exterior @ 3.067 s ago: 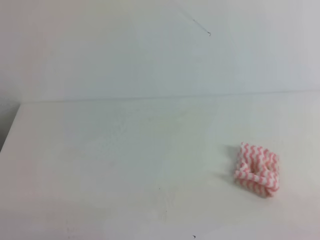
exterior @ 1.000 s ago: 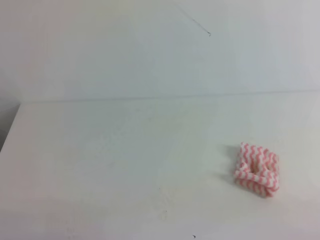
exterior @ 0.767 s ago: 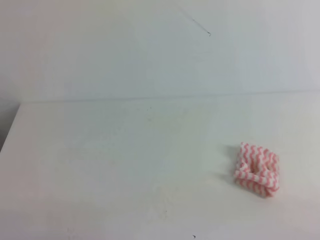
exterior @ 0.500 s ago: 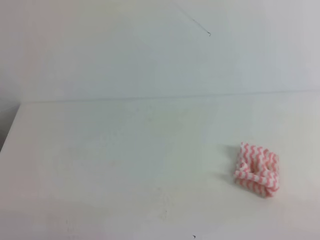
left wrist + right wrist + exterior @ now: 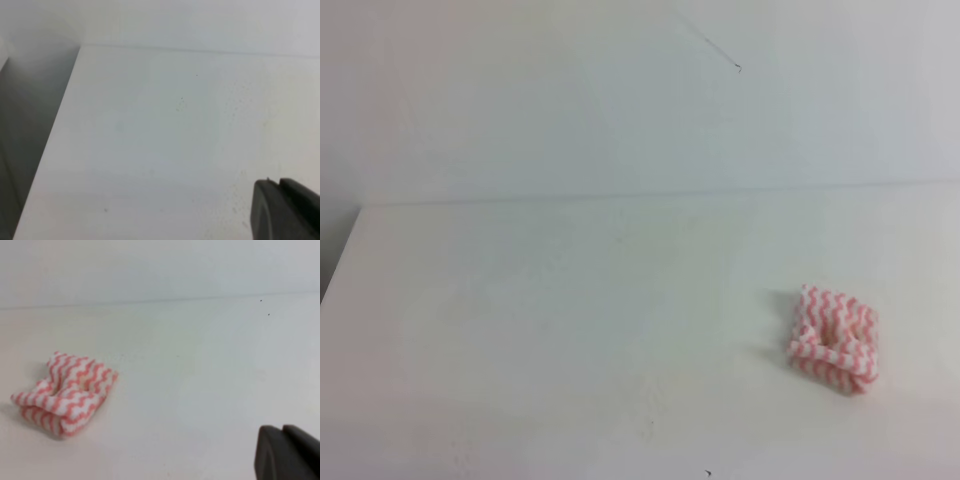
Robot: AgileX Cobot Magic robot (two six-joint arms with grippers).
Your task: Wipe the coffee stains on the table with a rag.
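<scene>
Folded rag (image 5: 833, 339), long axis toward near-right

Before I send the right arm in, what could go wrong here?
No coffee stain shows on the table in any view, so the arm could wipe the wrong spot. The rag lies loosely folded and may unfold or slide when pinched. The right fingers look shut, away from the rag, and must open first.

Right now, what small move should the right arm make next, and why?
Probably open the right hand and ease it left toward the rag. The hand looks shut, off to the rag's right and holding nothing, while the rag lies untouched on the table.
</scene>
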